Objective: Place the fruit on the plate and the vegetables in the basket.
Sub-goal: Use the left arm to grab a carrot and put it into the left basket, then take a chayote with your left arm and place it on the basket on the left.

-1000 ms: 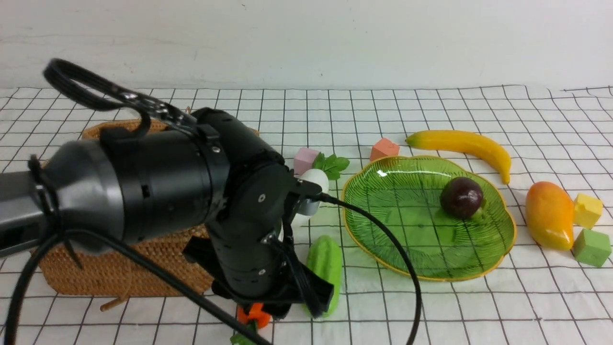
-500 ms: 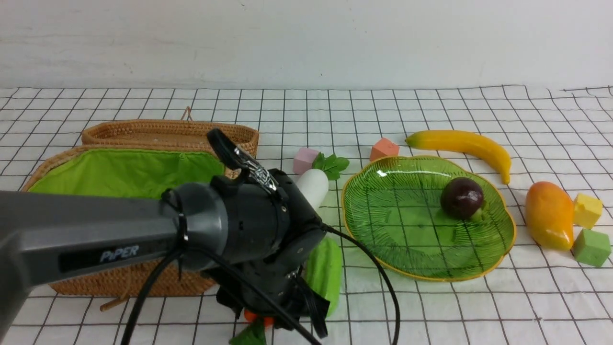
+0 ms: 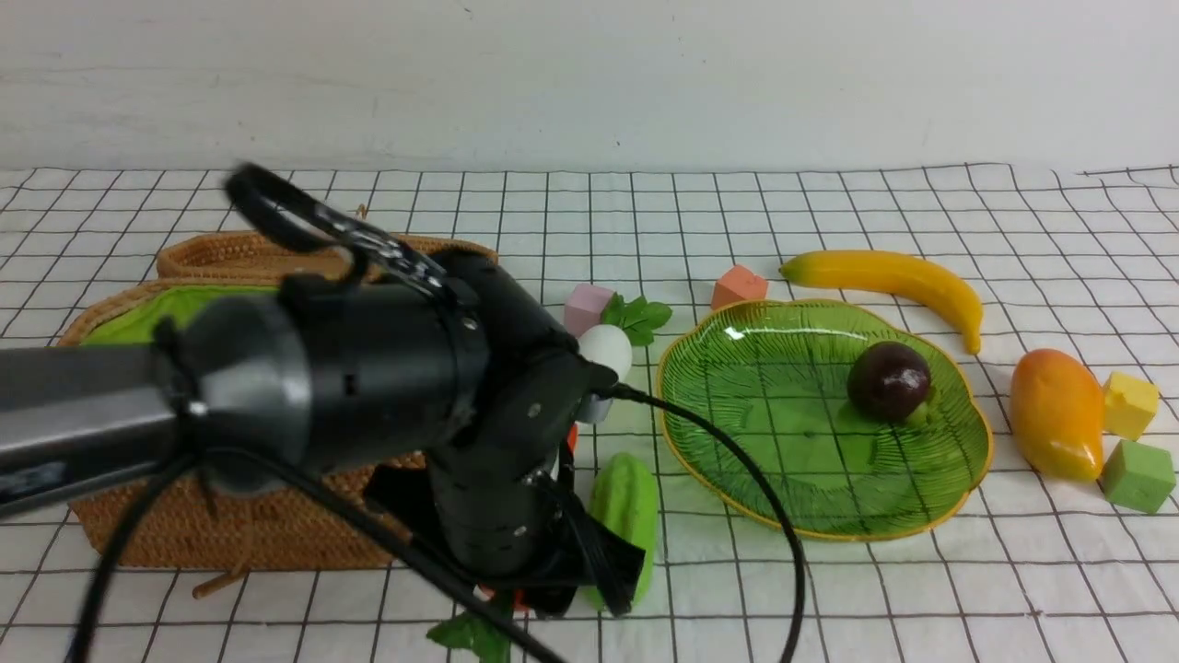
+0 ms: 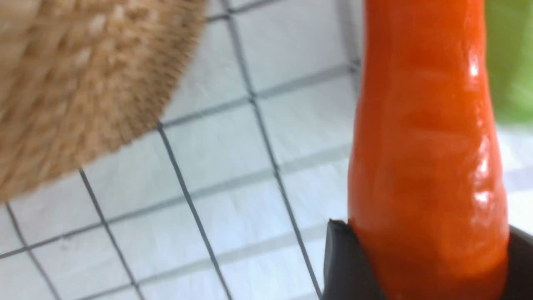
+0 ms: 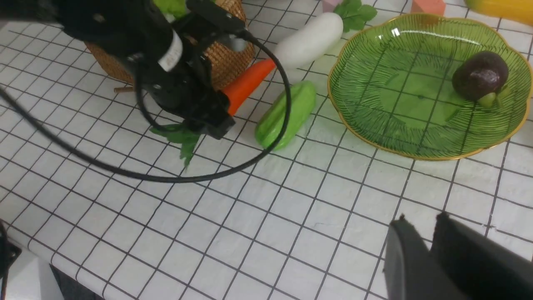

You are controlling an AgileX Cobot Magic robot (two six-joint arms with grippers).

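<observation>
The carrot (image 5: 247,83), pinched at its thick end by the left gripper (image 4: 424,258), is held low just beside the outer wall of the basket (image 3: 230,543). It should be lifted above the rim before it is released over the green lining. A white cloth (image 3: 921,599) with a black grid is spread on the table, and a plain pale wall (image 3: 589,83) is seen behind.

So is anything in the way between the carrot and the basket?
Nothing visible blocks it. The left fingers hold the carrot beside the basket, so only the basket's own woven wall lies between; it probably must lift over the rim.
</observation>
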